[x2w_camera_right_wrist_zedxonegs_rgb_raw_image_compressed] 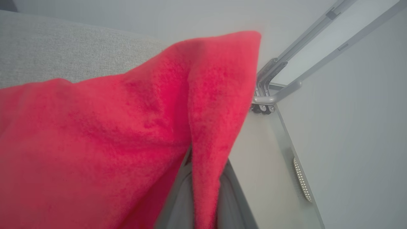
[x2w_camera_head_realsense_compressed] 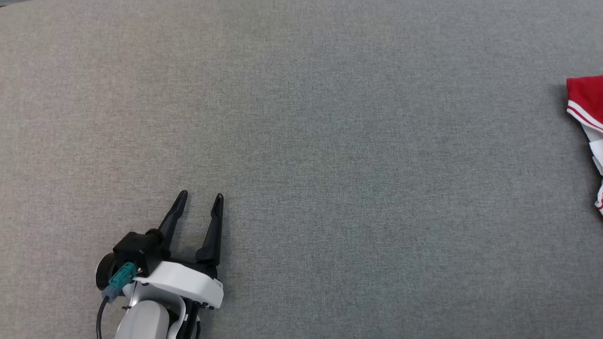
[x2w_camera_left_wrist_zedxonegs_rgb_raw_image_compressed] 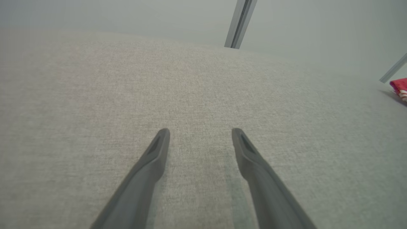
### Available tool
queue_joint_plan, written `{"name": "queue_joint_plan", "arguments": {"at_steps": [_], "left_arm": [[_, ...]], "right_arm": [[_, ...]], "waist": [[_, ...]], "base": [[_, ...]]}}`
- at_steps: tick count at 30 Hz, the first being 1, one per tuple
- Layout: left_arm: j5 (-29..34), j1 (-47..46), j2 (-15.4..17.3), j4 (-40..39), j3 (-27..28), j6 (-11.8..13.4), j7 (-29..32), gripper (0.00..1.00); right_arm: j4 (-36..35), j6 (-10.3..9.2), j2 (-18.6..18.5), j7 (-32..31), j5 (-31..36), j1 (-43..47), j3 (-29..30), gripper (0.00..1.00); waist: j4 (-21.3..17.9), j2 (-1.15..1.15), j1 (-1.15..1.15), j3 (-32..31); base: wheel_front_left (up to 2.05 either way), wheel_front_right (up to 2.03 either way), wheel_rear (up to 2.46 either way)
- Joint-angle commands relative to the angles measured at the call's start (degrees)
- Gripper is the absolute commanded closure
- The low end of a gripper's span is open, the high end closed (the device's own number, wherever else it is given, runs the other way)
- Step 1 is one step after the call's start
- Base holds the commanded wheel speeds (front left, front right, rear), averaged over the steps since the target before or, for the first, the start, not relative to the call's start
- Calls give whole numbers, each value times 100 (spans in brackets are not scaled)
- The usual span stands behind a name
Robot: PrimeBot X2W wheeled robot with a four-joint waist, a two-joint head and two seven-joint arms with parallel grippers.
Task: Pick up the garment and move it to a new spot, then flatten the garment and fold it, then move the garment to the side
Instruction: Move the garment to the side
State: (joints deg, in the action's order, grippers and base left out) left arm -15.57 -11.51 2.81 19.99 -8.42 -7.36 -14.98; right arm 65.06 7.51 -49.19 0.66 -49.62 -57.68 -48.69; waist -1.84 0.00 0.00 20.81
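Your right gripper (x2w_camera_right_wrist_zedxonegs_rgb_raw_image_compressed: 203,203) pinches the red garment (x2w_camera_right_wrist_zedxonegs_rgb_raw_image_compressed: 111,127) at the grey fabric surface (x2w_camera_head_realsense_compressed: 301,141)'s right edge, left gripper (x2w_camera_head_realsense_compressed: 201,195) spread empty; moving, flattening and folding seemingly all remain.

Grey surface (x2w_camera_head_realsense_compressed: 330,117) open mid/L; garment (x2w_camera_head_realsense_compressed: 586,101) at far R edge.
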Motion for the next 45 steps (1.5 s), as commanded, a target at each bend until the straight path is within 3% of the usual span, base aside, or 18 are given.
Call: {"name": "queue_joint_plan", "arguments": {"at_steps": [1,12,13,14,15,30,38,45], "left_arm": [[56,-105,24,-11,9,-9,-21,0],[21,-211,23,0,-28,-16,-19,0],[7,-215,23,6,-35,-17,-19,0],[18,-223,23,8,-42,-17,-10,0],[18,-228,23,9,-46,-17,-8,0],[-47,-68,23,68,-55,-18,-13,0],[-111,135,24,23,3,-18,-13,0],[-144,339,28,-93,203,-18,-13,0]], "right_arm": [[126,-1,-7,84,112,-87,-2,100],[727,-1,306,354,570,-259,-11,100],[753,-1,314,367,577,-257,9,86],[773,-1,311,389,604,-261,23,29],[799,-1,312,410,603,-263,44,0],[893,-1,446,641,905,-434,156,0],[646,-1,834,978,808,-515,241,0],[-131,-1,1267,1230,482,-121,341,0]], "waist": [[-7,0,0,62],[-15,0,0,319],[-12,0,0,326],[-9,0,0,330],[-7,0,0,332],[-44,0,0,-31],[-76,0,0,-590],[-78,0,0,-1123]], "base": [[0,0,0],[0,0,0],[0,0,0],[0,0,0],[0,0,0],[0,0,0],[0,0,0],[0,0,0]]}}
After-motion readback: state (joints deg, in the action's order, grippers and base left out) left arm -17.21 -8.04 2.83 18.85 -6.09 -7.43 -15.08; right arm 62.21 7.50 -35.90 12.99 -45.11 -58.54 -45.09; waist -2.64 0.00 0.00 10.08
